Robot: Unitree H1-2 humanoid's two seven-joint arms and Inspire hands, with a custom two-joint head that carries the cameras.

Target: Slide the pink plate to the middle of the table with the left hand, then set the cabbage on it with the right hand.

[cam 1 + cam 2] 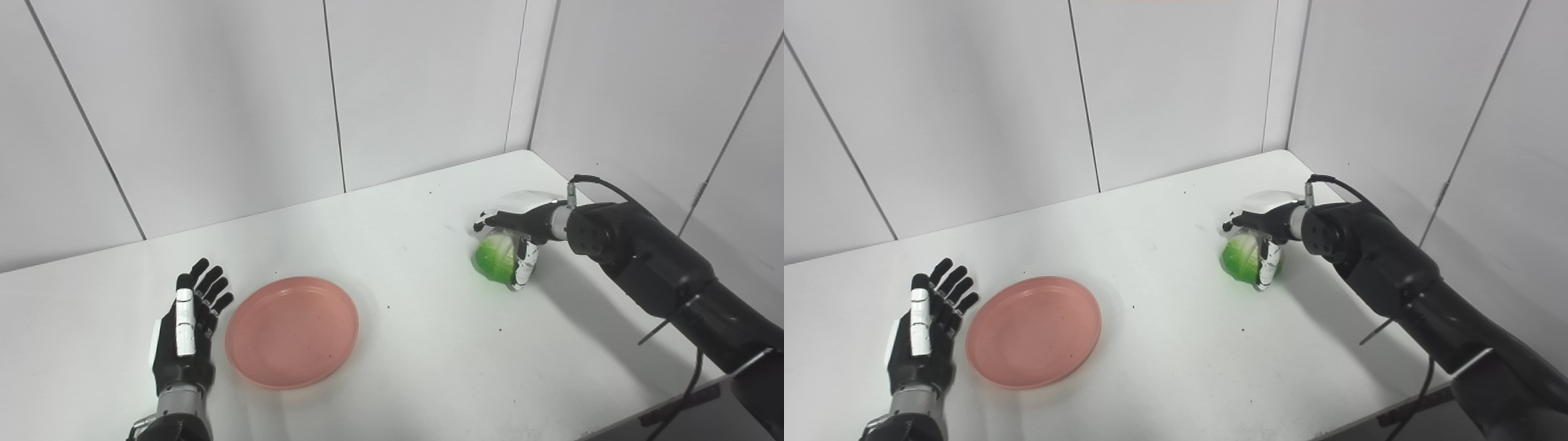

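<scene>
A pink plate (291,331) lies flat on the white table (416,343), left of centre near the front. My left hand (184,331) is open, fingers straight, just left of the plate's rim and apart from it. A green cabbage (495,258) sits at the right of the table. My right hand (520,236) is wrapped over its top and near side, fingers curled around it. The cabbage seems to rest on the table. The same scene shows in the right eye view: plate (1034,331), left hand (922,334), cabbage (1240,257), right hand (1268,229).
White panel walls close the back and right of the table. The table's front right edge (667,401) runs beneath my right arm (661,275). A black cable hangs from that arm.
</scene>
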